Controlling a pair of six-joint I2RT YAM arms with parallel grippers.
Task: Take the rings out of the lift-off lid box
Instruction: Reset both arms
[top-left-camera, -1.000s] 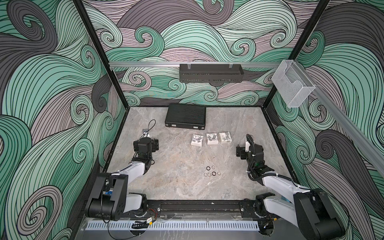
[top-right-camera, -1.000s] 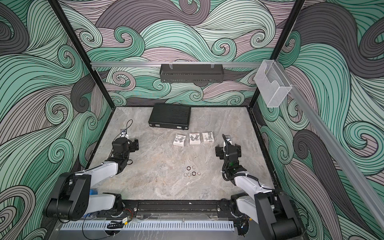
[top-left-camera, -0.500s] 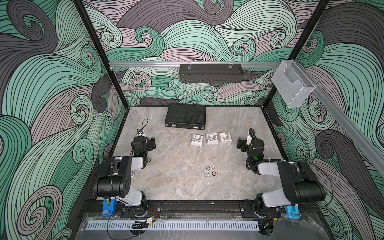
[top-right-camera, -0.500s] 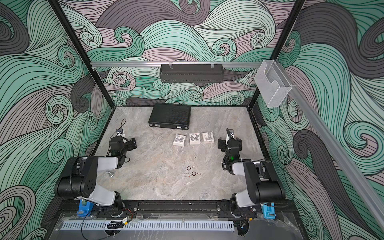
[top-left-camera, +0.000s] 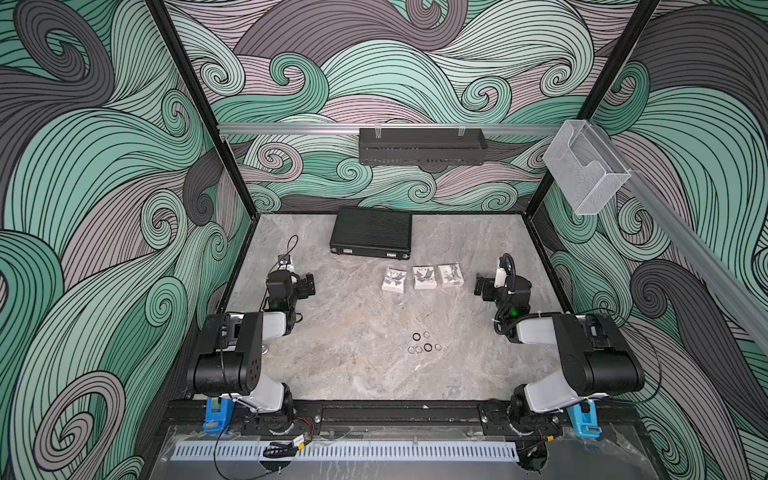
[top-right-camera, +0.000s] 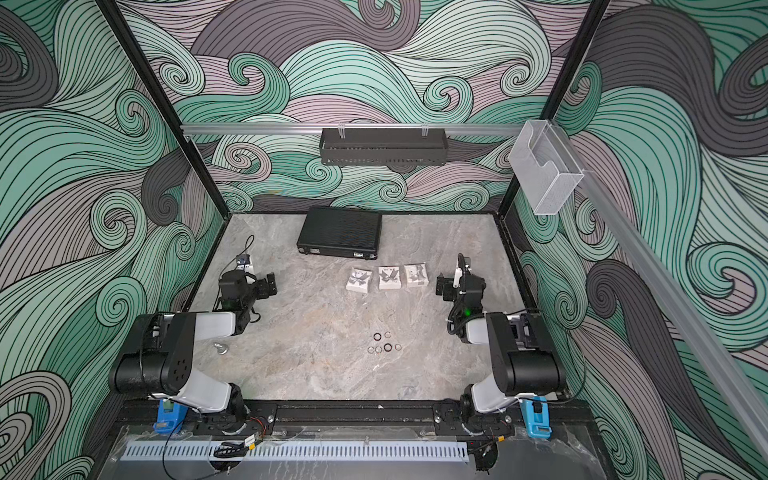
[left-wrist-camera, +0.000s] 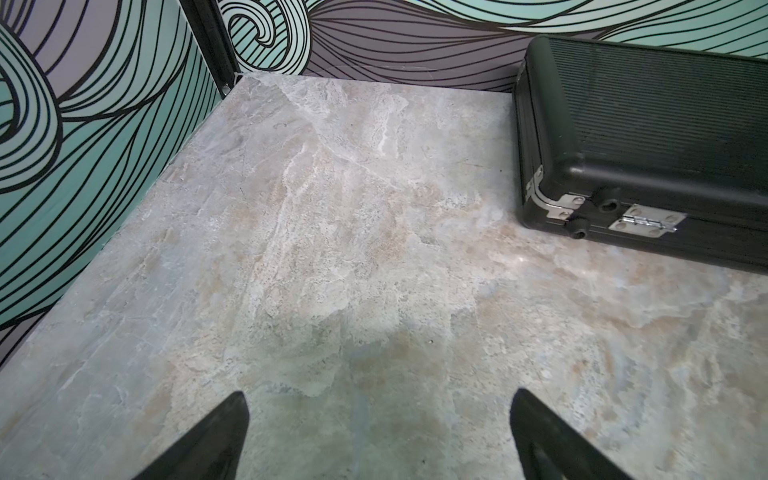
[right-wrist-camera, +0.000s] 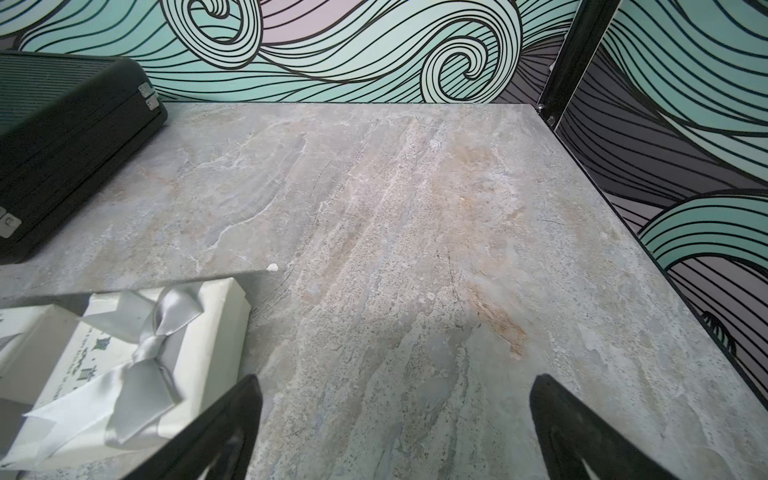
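The left tool (left-wrist-camera: 378, 399) is spread wide over bare counter (left-wrist-camera: 332, 249), holding and touching nothing. The right tool (right-wrist-camera: 395, 382) is also spread wide and empty. It sits just beside the end one of three small white boxes (top-left-camera: 424, 277), which stand in a row across the middle of the counter. All three seem to have their lids on, and the one in the right wrist view carries a grey satin bow (right-wrist-camera: 145, 353). What is inside them cannot be seen. Behind the row a black case (top-left-camera: 371, 232) lies shut. In both top views the rings (top-left-camera: 424, 344) lie loose on the counter in a small cluster. They are nearer the robot than the boxes and well apart from both tools. There are six, four pale and two black.
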